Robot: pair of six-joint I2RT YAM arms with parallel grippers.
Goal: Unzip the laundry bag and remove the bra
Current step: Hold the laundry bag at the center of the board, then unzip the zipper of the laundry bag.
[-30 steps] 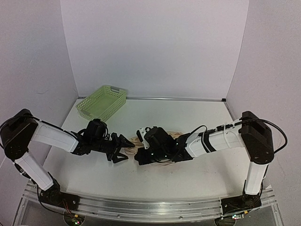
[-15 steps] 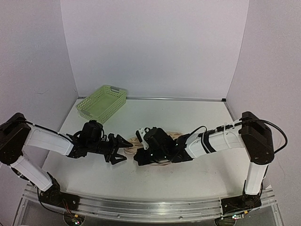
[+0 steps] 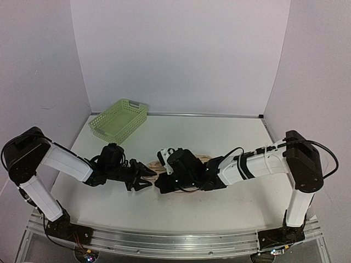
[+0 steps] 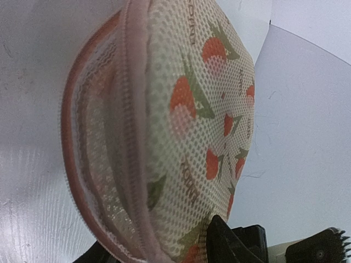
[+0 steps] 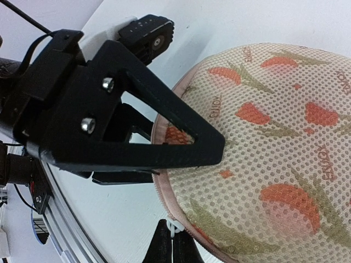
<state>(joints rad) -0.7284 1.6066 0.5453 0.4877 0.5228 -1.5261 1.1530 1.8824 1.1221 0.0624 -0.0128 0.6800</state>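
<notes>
The laundry bag, beige mesh with orange-red and green motifs and a pink zip round its edge, lies mid-table, mostly under my right arm in the top view. It fills the left wrist view. My left gripper is closing on the bag's left end, one finger over the top and one below the edge. It also shows in the left wrist view. My right gripper is shut on the white zip pull at the bag's near edge, just right of the left gripper. The bra is hidden.
A light green lattice basket stands at the back left by the wall. White walls close off the back and both sides. The table's front rail runs along the near edge.
My left gripper has stayed at the bag's left end and its jaws have narrowed around the edge. My right gripper has stayed at the zip pull.
</notes>
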